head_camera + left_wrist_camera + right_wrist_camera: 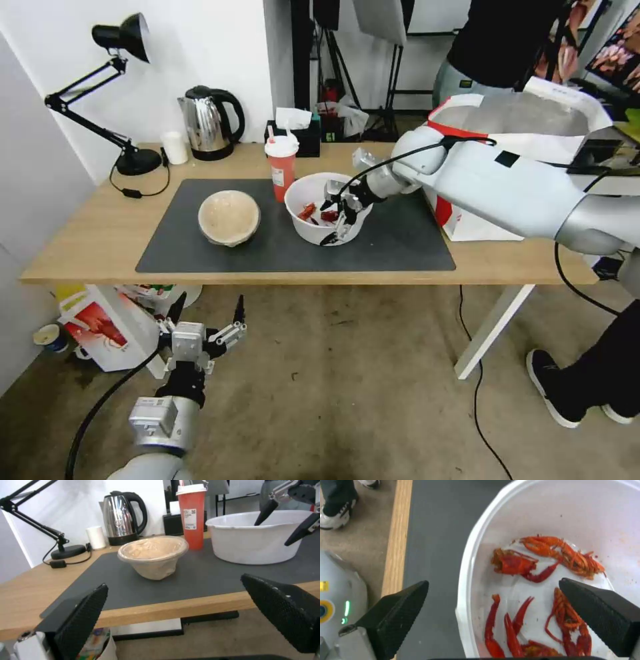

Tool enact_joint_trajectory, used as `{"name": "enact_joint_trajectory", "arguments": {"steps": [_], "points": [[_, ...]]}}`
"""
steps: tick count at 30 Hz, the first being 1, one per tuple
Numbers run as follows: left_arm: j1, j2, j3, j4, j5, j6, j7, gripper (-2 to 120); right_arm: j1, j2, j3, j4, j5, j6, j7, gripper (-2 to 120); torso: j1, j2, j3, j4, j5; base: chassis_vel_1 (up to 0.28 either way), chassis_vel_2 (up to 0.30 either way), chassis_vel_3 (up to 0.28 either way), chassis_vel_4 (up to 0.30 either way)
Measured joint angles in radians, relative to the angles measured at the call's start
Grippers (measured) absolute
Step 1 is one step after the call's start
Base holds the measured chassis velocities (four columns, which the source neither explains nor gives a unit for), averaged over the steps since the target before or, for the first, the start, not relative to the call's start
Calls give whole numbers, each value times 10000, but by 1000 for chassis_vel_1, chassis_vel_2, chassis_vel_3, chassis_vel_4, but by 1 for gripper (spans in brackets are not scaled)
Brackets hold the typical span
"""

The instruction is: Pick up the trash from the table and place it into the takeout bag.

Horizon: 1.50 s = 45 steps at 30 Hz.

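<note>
**White bowl rim between the right gripper's fingers**

White plastic bowl (325, 208) with the red crayfish scraps (546, 562) sits mid-mat on the table (87, 247), nearer the back edge. Right gripper (337, 217) is spread apart and straddles its rim, one finger inside, one outside. Red cup (281, 167) stands just behind it, and the beige bowl (229, 217) is off toward the left end. Takeout bag (527, 127) is at the right end. Left gripper (208, 315) is held open in front of the front edge.
</note>
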Motion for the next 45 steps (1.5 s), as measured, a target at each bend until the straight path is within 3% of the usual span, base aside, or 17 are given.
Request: {"name": "enact_joint_trajectory", "arguments": {"steps": [20, 45], "points": [[0, 0, 0, 0, 0, 0, 0, 100, 157, -46, -368, -278, -410, 214, -592, 97, 1, 0, 0, 0, 0, 0, 0, 0, 0], [0, 0, 0, 0, 0, 0, 0, 100, 34, 49, -507, -551, -455, 258, -670, 11, 0, 0, 0, 1, -1, 0, 0, 0, 0]]}}
